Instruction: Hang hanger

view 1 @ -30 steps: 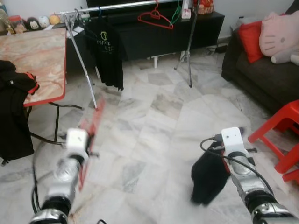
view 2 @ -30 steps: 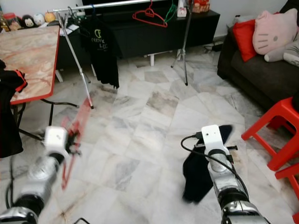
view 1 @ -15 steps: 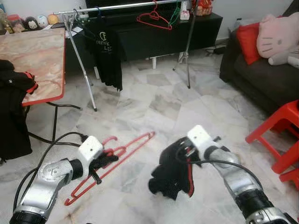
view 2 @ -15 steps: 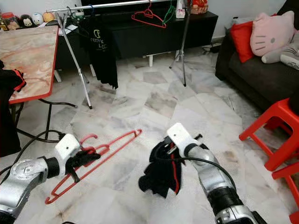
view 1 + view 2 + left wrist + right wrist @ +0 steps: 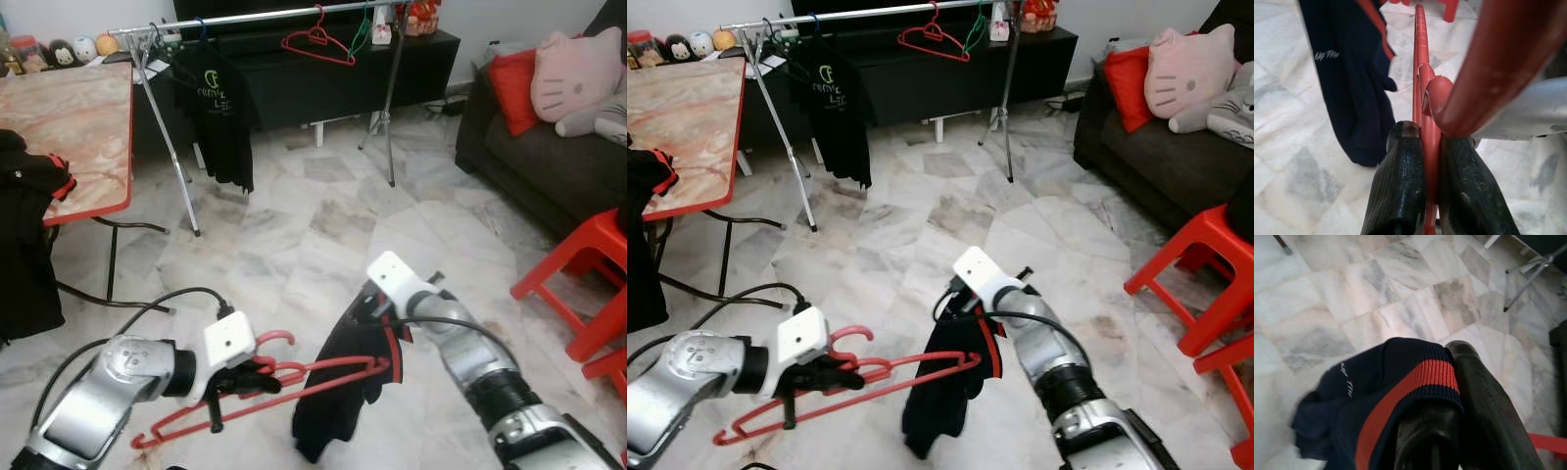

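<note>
Even indoor light fills the room, with both head views sharp and free of motion blur.

Soft sheen lies on the marble floor (image 5: 323, 225), with only faint shadows there. The dark cabinet (image 5: 343, 73) at the back loses detail. Up close in the left wrist view, the red hanger (image 5: 1488, 63) is out of focus; the garment (image 5: 1376, 401) blurs at its lower edge.

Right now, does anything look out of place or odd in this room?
A black garment lies slumped over the table's edge, half hanging toward the floor instead of on the rack.
</note>
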